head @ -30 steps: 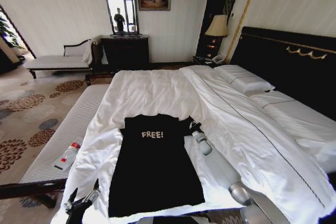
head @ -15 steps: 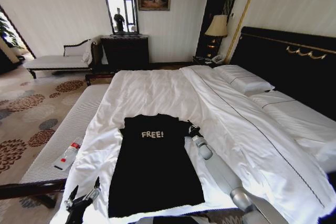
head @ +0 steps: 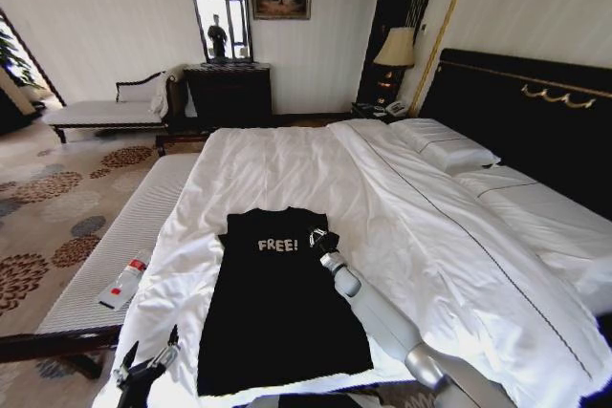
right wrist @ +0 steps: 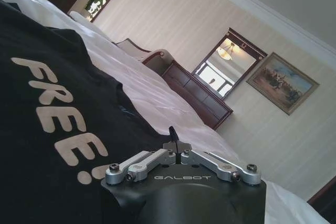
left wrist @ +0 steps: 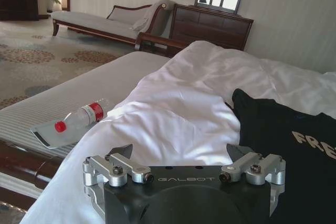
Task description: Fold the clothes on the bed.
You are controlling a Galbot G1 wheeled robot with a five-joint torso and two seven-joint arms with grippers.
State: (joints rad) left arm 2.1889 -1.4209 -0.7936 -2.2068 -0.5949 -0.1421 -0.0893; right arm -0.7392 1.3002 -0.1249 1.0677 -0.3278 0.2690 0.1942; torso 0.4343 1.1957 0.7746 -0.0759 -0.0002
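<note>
The clothes, a black T-shirt (head: 277,312) with white "FREE!" lettering, lie flat near the foot of the white bed (head: 277,164). My right gripper (head: 318,239) hangs over the shirt's right shoulder, just beside the lettering. In the right wrist view its fingers (right wrist: 176,148) are drawn together, shut on the sleeve, with the shirt (right wrist: 47,124) spread below them. The sleeve on that side no longer sticks out past the body. My left gripper (head: 148,365) waits open at the bed's near left corner. The left wrist view shows that gripper (left wrist: 184,156) over white sheet, with the shirt (left wrist: 283,145) off to one side.
A pale striped bench (head: 129,226) runs along the bed's left side and carries a water bottle (head: 124,282) (left wrist: 81,116) on a flat card. Pillows (head: 445,145) and the dark headboard (head: 535,112) lie to the right. A dresser (head: 228,91) and chaise (head: 105,114) stand by the far wall.
My right gripper has moved left from the shirt's outer sleeve to over the shoulder, and the sleeve has come in with it. The left gripper has stayed put.
</note>
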